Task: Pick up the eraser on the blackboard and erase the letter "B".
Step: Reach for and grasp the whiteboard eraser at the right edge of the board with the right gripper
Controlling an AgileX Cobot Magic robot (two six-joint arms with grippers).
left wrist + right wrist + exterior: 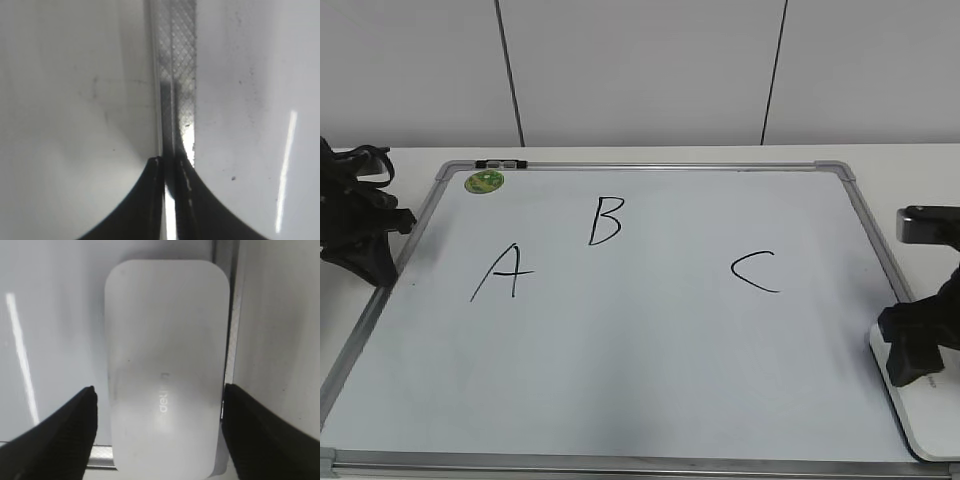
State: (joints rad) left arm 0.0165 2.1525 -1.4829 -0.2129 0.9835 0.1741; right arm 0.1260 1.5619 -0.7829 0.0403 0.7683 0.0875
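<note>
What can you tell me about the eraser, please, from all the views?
The eraser is a flat white block with rounded corners, smooth and plastic-looking, with faint grey print on top. It lies flat at the blackboard's lower right corner, over the grey frame. The right hand's open fingers straddle its long sides; contact cannot be told.

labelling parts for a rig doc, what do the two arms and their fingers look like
Both are matte black. The left gripper ends a bulky black wrist with looped black cables. The right gripper has broad, wedge-shaped fingers with a finely ribbed surface. No markings show.
</note>
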